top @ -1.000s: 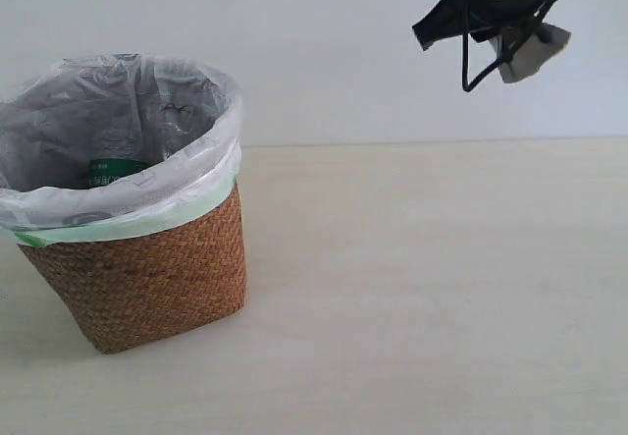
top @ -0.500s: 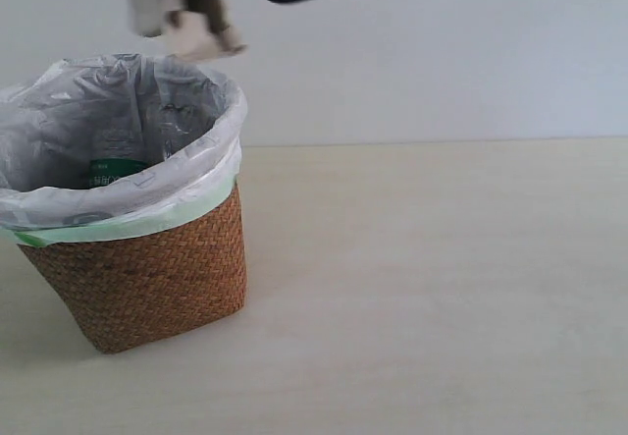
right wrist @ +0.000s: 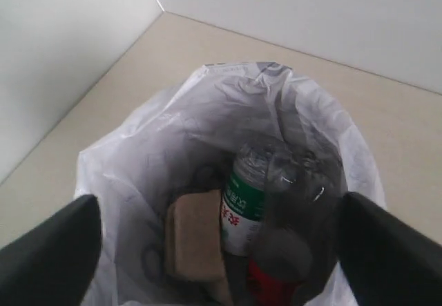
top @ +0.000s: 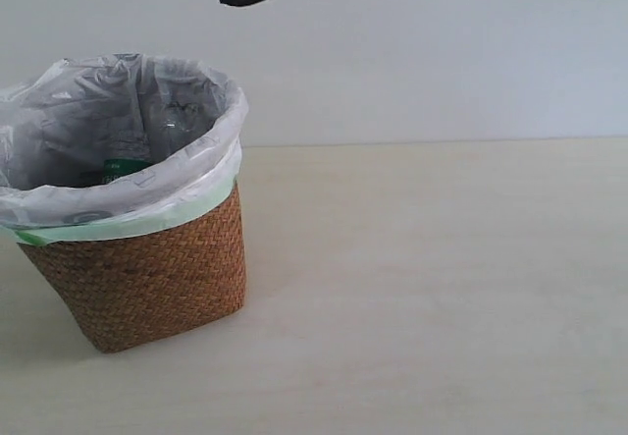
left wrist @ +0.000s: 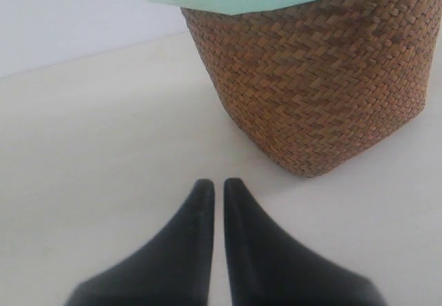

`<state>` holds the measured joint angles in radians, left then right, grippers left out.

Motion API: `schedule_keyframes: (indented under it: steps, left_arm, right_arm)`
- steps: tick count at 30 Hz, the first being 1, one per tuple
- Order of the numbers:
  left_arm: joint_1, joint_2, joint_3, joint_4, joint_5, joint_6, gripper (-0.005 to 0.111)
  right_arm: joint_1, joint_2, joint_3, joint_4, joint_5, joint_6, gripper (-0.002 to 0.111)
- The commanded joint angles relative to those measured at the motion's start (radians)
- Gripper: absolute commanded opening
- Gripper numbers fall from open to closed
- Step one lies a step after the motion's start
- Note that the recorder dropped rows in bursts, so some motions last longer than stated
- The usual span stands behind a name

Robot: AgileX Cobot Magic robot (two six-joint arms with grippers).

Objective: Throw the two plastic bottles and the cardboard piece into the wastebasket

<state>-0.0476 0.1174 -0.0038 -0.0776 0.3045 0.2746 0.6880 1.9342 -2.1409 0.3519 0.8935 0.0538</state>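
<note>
Over the wastebasket, your right gripper hangs with its jaws spread wide and empty. The cardboard piece it had above the rim half a second ago now lies inside the bag, right beside the green-label bottle and the red-label bottle. Your left gripper points at bare table, away from the wastebasket's base — jaws nearly together, nothing between them.

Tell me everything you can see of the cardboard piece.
The cardboard piece looks like plain tan-brown pulp, with a smooth face toward the right wrist camera and no bumps visible. It sits deep inside the wastebasket, against the white liner bag, its edge beside the green-labelled bottle. Its lower part is hidden.
</note>
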Motion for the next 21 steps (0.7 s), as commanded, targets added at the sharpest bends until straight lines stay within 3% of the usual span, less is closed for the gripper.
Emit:
schedule_keyframes:
  steps: [1,5,16,21]
  left_arm:
    - [0.003,-0.006,0.004,-0.008,-0.013,-0.009,0.004]
    - [0.003,-0.006,0.004,-0.008,-0.013,-0.009,0.004]
    - [0.003,-0.006,0.004,-0.008,-0.013,-0.009,0.004]
    - [0.003,-0.006,0.004,-0.008,-0.013,-0.009,0.004]
  right_arm:
    - [-0.001,-0.021,-0.01,-0.049,0.047,0.001,0.048]
    - [-0.001,-0.037,-0.01,-0.083,0.085,-0.003,0.002]
    - [-0.001,-0.121,-0.008,-0.233,0.285,-0.003,0.0]
    - [-0.001,-0.224,0.111,-0.257,0.21,-0.001,0.0]
